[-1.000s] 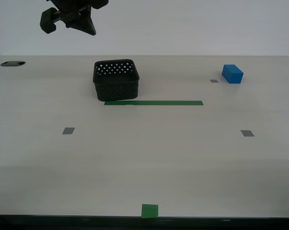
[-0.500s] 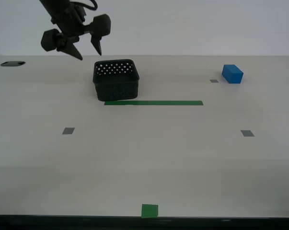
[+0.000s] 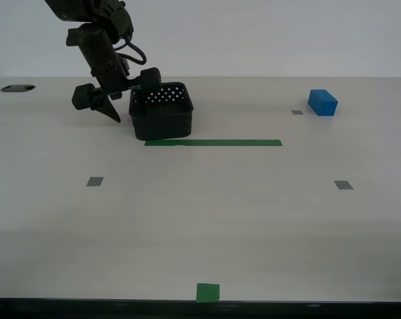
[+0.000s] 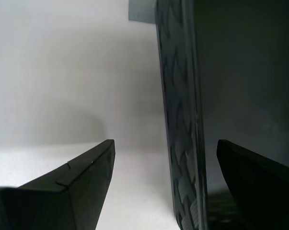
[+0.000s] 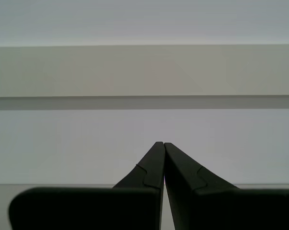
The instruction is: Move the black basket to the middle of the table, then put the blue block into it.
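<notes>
The black basket (image 3: 161, 113) stands upright on the table (image 3: 220, 219), towards the back on the exterior view's left, just behind the green tape strip (image 3: 213, 142). My second gripper (image 3: 130, 106) is open and straddles the basket's wall on the exterior view's left, one finger outside and one inside. In the second wrist view the wall (image 4: 180, 120) stands between the open fingers of that gripper (image 4: 164, 142). The blue block (image 3: 322, 102) lies at the back on the exterior view's right. My first gripper (image 5: 161, 143) is shut and empty, and does not show in the exterior view.
A green square (image 3: 207, 292) marks the table's front edge. Small grey squares (image 3: 94, 181) (image 3: 343, 185) (image 3: 297, 112) lie flat on the top. A dark opening (image 3: 17, 88) sits at the back on the exterior view's left.
My second arm has come down from above the table, and its open gripper now sits over the basket's wall. The basket and the block have not moved.
</notes>
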Available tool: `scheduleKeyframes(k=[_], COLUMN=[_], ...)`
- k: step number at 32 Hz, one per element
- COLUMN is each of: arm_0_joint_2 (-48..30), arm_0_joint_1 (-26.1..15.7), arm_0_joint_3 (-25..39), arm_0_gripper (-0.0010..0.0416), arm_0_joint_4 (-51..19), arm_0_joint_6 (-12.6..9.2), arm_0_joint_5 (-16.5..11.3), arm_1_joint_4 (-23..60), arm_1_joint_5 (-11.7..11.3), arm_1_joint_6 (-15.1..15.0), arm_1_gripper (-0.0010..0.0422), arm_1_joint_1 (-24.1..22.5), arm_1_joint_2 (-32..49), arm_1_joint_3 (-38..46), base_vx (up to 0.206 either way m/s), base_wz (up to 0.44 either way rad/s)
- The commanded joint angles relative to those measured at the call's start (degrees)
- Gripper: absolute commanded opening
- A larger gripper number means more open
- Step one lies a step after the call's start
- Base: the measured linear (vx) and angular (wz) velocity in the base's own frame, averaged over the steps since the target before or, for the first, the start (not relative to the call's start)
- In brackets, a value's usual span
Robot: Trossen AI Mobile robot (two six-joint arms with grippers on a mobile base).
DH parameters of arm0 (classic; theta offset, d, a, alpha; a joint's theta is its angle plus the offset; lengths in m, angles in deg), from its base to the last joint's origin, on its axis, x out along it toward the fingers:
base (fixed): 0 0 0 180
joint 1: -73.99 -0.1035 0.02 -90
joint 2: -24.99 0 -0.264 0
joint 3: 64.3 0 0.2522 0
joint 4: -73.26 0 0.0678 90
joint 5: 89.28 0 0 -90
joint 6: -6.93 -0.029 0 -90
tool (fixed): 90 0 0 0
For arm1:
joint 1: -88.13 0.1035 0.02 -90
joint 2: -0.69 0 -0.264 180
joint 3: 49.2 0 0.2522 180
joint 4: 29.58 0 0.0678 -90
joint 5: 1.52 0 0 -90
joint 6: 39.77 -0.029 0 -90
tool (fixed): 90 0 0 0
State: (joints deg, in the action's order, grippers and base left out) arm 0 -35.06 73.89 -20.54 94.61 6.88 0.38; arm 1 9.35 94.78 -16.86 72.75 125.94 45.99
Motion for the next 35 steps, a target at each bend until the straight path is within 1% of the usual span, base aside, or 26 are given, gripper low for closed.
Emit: scheduleKeyframes(k=[1, 2, 3, 4, 5, 6, 8, 9, 11, 12, 13, 14, 18, 20, 21, 22, 24, 25, 31, 32, 35], arm_0_joint_2=[0.02, 0.02, 0.02, 0.02, 0.02, 0.02, 0.02, 0.02, 0.02, 0.02, 0.02, 0.02, 0.02, 0.02, 0.02, 0.02, 0.02, 0.02, 0.02, 0.02, 0.02], arm_0_joint_1=[0.00, 0.00, 0.00, 0.00, 0.00, 0.00, 0.00, 0.00, 0.00, 0.00, 0.00, 0.00, 0.00, 0.00, 0.00, 0.00, 0.00, 0.00, 0.00, 0.00, 0.00], arm_0_joint_3=[0.04, 0.04, 0.04, 0.04, 0.04, 0.04, 0.04, 0.04, 0.04, 0.04, 0.04, 0.04, 0.04, 0.04, 0.04, 0.04, 0.04, 0.04, 0.04, 0.04, 0.04], arm_0_gripper=[0.0000, 0.0001, 0.0001, 0.0000, 0.0001, 0.0001, 0.0001, 0.0001, 0.0001, 0.0001, 0.0000, 0.0001, 0.0001, 0.0001, 0.0001, 0.0001, 0.0001, 0.0001, 0.0000, 0.0001, 0.0001], arm_0_joint_4=[0.22, 0.22, 0.22, 0.22, 0.22, 0.22, 0.22, 0.22, 0.22, 0.24, 0.22, 0.22, 0.22, 0.22, 0.22, 0.22, 0.22, 0.22, 0.20, 0.20, 0.22], arm_0_joint_6=[-0.07, -0.07, -0.07, -0.07, -0.07, -0.07, -0.07, -0.07, -0.07, -0.07, -0.07, -0.07, -0.07, -0.07, -0.07, -0.07, -0.07, -0.07, -0.07, -0.07, -0.07], arm_0_joint_5=[-0.02, -0.02, -0.02, -0.02, -0.02, -0.02, -0.02, -0.02, -0.02, -0.02, -0.02, -0.02, -0.02, -0.02, -0.02, -0.02, -0.02, -0.02, -0.02, -0.02, -0.02], arm_1_joint_4=[1.03, 1.05, 1.11, 1.11, 1.18, 1.25, 1.38, 1.49, 1.84, 1.79, 1.77, 1.75, 2.01, 2.43, 3.10, 3.48, 5.35, 6.80, 7.93, 8.70, 10.14], arm_1_joint_5=[-1.64, -2.47, -3.43, -3.45, -3.45, -3.43, -3.41, -3.41, -3.04, -2.54, -1.97, -1.55, -1.51, -0.63, 0.39, 0.81, 3.50, 3.67, 3.43, 3.41, 3.32], arm_1_joint_6=[0.72, 0.70, 0.70, 0.72, 0.72, 0.74, 0.79, 0.79, 1.07, 1.05, 0.90, 0.85, 0.46, 0.44, 0.44, 0.46, 0.46, 0.37, 0.02, 0.02, 0.07], arm_1_gripper=[0.0276, 0.0269, 0.0250, 0.0239, 0.0209, 0.0195, 0.0144, 0.0129, 0.0052, 0.0030, -0.0006, 0.0004, -0.0001, -0.0002, -0.0001, -0.0001, -0.0001, -0.0001, -0.0001, -0.0001, -0.0001], arm_1_joint_1=[-0.09, -0.09, -0.09, -0.09, -0.11, -0.11, -0.11, -0.11, -0.11, -0.11, -0.11, -0.11, -0.13, -0.20, -0.39, -0.50, -1.53, -2.36, -6.88, -8.70, -11.43], arm_1_joint_2=[0.11, 0.11, 0.11, 0.11, 0.11, 0.11, 0.11, 0.11, 0.11, 0.11, 0.11, 0.11, 0.09, 0.09, 0.07, 0.07, -0.02, -0.28, -2.34, -3.45, -4.98], arm_1_joint_3=[1.29, 1.29, 1.29, 1.29, 1.29, 1.29, 1.29, 1.29, 1.29, 1.29, 1.29, 1.29, 1.29, 1.33, 1.51, 1.66, 2.51, 3.02, 2.91, 2.89, 2.80], base_vx=[0.000, 0.000, 0.000, 0.000, 0.000, 0.000, 0.000, 0.000, 0.000, 0.000, 0.000, 0.000, 0.000, 0.000, 0.000, 0.000, 0.000, 0.000, 0.000, 0.000, 0.000], base_wz=[0.000, 0.000, 0.000, 0.000, 0.000, 0.000, 0.000, 0.000, 0.000, 0.000, 0.000, 0.000, 0.000, 0.000, 0.000, 0.000, 0.000, 0.000, 0.000, 0.000, 0.000])
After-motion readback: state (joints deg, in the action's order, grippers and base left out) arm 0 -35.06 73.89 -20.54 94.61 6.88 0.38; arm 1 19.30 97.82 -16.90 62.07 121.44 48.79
